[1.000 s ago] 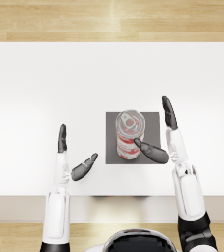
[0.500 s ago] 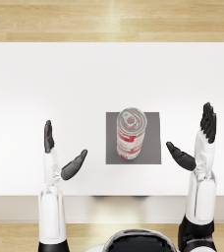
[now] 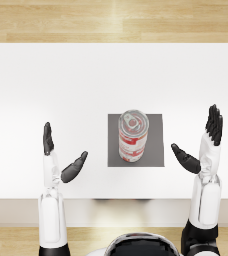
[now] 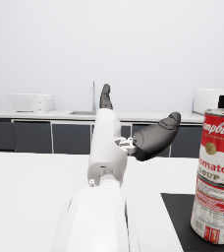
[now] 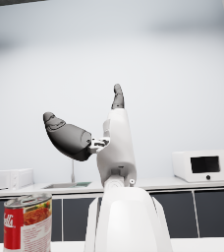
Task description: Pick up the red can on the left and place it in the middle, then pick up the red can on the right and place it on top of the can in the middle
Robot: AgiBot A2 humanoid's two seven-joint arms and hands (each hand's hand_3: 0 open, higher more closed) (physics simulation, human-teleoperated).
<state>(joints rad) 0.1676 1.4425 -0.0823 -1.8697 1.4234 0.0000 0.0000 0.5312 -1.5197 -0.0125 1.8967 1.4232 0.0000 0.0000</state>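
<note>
Two red soup cans stand stacked on the dark grey mat point(image 3: 156, 150) in the middle of the white table; the top can point(image 3: 134, 128) sits upright on the lower can point(image 3: 131, 152). The left wrist view shows the upper can point(image 4: 221, 147) resting on the lower one point(image 4: 213, 209). The right wrist view catches the upper can point(image 5: 28, 221). My left hand point(image 3: 61, 157) is open, apart from the stack on its left. My right hand point(image 3: 201, 145) is open, apart from the stack on its right, holding nothing.
The white table point(image 3: 61, 85) spreads wide around the mat, with its front edge just before my arms. A wooden floor point(image 3: 111, 20) lies beyond the far edge. Kitchen counters and a microwave point(image 5: 200, 166) stand in the background.
My right hand has drawn away from the top can to the right. The left hand has drifted slightly left. The stack stays still.
</note>
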